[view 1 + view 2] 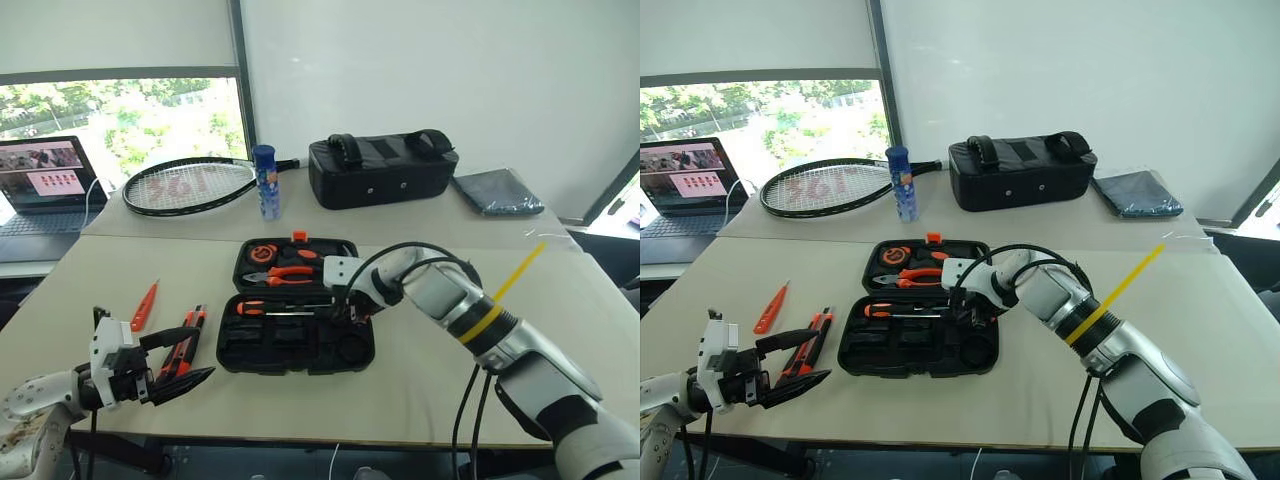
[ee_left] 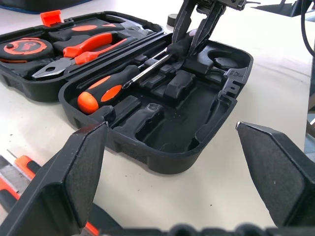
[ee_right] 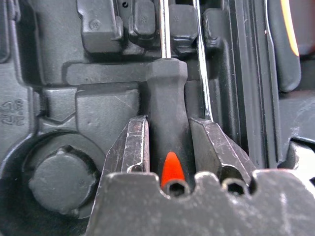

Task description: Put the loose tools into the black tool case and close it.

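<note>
Desk (image 1: 420, 390): pale, smooth, matte top.
Black tool case (image 1: 296, 345): open flat mid-desk, moulded plastic slots; embossed marks unreadable.
Right end effector (image 3: 167, 147): pinching a black-and-orange screwdriver (image 3: 166, 93) handle over a slot.
Left end effector (image 1: 170, 362): spread wide, empty.
Utility knife (image 1: 183, 345): left of case.
Tester screwdriver (image 1: 144, 306): all orange, slim, farther left.

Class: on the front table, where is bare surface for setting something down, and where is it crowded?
Free: right of the black tool case. Crowded: its left, with the utility knife, tester screwdriver and left gripper.
</note>
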Robot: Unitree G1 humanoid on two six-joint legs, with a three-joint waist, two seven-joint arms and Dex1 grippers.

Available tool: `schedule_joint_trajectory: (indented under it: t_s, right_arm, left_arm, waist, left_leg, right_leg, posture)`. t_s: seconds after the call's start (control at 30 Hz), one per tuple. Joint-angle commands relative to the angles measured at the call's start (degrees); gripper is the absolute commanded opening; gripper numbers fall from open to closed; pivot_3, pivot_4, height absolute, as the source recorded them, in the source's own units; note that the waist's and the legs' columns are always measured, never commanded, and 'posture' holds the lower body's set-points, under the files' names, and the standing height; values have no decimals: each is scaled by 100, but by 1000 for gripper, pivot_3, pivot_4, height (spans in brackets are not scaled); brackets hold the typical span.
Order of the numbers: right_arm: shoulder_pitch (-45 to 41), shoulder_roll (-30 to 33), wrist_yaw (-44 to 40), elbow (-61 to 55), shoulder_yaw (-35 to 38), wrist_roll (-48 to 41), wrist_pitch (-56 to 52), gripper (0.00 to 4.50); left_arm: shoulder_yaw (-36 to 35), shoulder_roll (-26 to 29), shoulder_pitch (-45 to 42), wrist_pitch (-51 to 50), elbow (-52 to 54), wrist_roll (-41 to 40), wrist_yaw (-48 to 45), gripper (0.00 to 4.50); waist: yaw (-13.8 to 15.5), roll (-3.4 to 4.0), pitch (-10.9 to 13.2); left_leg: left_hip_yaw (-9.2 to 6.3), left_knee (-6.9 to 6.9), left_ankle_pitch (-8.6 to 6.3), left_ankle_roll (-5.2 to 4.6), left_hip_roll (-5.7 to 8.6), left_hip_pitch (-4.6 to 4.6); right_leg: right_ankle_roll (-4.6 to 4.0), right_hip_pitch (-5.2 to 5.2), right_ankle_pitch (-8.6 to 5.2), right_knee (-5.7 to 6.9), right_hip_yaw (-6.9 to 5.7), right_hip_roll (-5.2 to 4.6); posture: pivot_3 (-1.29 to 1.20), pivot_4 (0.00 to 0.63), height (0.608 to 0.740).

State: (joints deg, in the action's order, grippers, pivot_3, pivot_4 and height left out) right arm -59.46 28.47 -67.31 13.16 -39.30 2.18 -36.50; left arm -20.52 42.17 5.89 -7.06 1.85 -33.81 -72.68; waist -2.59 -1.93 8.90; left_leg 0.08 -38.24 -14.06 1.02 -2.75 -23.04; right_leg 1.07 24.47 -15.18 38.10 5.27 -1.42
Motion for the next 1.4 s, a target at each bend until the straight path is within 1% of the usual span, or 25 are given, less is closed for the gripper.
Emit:
schedule_joint_trajectory:
  t_s: [0.03,0.23,0.33,0.4,0.43,0.5,0.6,0.77,0.83,0.87,0.9,0.93,1.03,1.07,1.1,1.4]
  right_arm:
    - [-111,-160,-81,30,66,128,77,930]
    - [-112,-177,-210,213,38,354,129,930]
    - [-59,-226,-208,207,154,341,111,930]
    - [-21,-257,-239,136,256,266,146,1936]
    - [-4,-268,-242,97,304,236,168,2221]
    - [-22,-307,-429,-149,727,-174,133,2846]
    - [-36,-148,-771,-486,1193,-626,64,2846]
    - [104,173,-967,-711,1555,-937,157,2846]
    - [268,104,-741,-579,1586,-858,481,2339]
    - [329,63,-661,-538,1572,-809,529,2212]
    - [404,3,-594,-504,1558,-772,617,1770]
    - [450,-63,-513,-472,1553,-748,638,1549]
    - [588,-287,-229,-273,1481,-583,827,433]
    - [615,-330,-196,-224,1460,-541,883,160]
    - [631,-371,-163,-169,1435,-500,935,51]
    - [659,-603,33,363,1251,-174,1241,51]
  left_arm:
    - [-93,-4,19,157,198,-22,23,4500]
    - [-68,19,-1,187,191,-18,29,4500]
    - [-72,30,-18,196,169,-12,19,4500]
    - [-69,29,-27,204,160,-6,19,4500]
    - [-69,26,-25,206,164,-5,21,4500]
    - [-70,24,-32,202,162,-4,28,4500]
    - [-80,33,-15,197,152,-2,20,4500]
    - [-97,51,-32,196,90,10,9,4500]
    - [-75,48,-73,195,58,20,13,4500]
    - [-64,47,-92,196,44,24,13,4500]
    - [-46,44,-112,195,37,29,14,4500]
    - [-35,40,-127,194,32,32,15,4500]
    - [-6,37,-183,177,21,41,6,4500]
    - [-1,41,-196,172,17,42,-2,4500]
    - [0,46,-208,167,14,40,-7,4500]
    - [-1,74,-213,122,54,31,7,4500]
  waist:
    - [0,0,0]
    - [-22,1,0]
    - [-12,0,0]
    - [-9,1,0]
    - [-8,1,0]
    - [-17,1,0]
    - [-33,2,2]
    - [5,4,3]
    - [9,3,2]
    - [5,3,2]
    - [3,3,3]
    - [-6,3,3]
    - [-43,4,3]
    - [-49,4,3]
    - [-52,4,3]
    - [-47,5,3]
  left_leg:
    - [0,0,0,0,0,0]
    - [0,1,0,0,-3,9]
    - [0,1,0,0,-2,8]
    - [0,1,0,0,-2,8]
    - [0,1,0,0,-2,8]
    - [0,1,0,0,-2,8]
    - [0,3,0,0,-4,7]
    - [-1,3,0,0,-2,8]
    - [-2,2,0,0,1,10]
    - [-2,3,0,0,0,12]
    - [-2,3,0,0,-1,13]
    - [-2,3,0,0,-1,13]
    - [0,3,0,0,-2,12]
    - [0,3,0,0,-2,11]
    - [-1,3,0,0,-2,10]
    - [-2,3,0,0,-1,10]
  right_leg:
    - [0,0,0,0,-1,0]
    - [-2,-4,1,2,-1,3]
    - [-1,-6,1,1,-2,2]
    - [-1,-7,1,1,-2,2]
    - [-1,-6,1,1,-2,2]
    - [-1,-6,1,1,-2,2]
    - [-2,-4,1,1,-1,3]
    - [-1,-10,1,-3,-5,-1]
    - [-1,-14,1,-5,-7,-4]
    - [-1,-15,1,-5,-7,-2]
    - [-1,-16,1,-4,-7,-1]
    - [-1,-14,1,-3,-6,-1]
    - [-2,-9,1,1,-1,3]
    - [-2,-9,1,2,-2,4]
    - [-2,-8,1,2,-2,4]
    - [-2,-10,1,0,-3,1]
  posture:
    - [0,150,740]
    - [0,150,740]
    - [0,150,740]
    - [0,150,740]
    - [0,150,740]
    - [0,150,740]
    - [0,150,740]
    - [0,150,740]
    - [0,150,740]
    - [0,150,740]
    - [0,150,740]
    - [0,150,740]
    - [0,150,740]
    - [0,150,740]
    - [0,150,740]
    - [0,150,740]
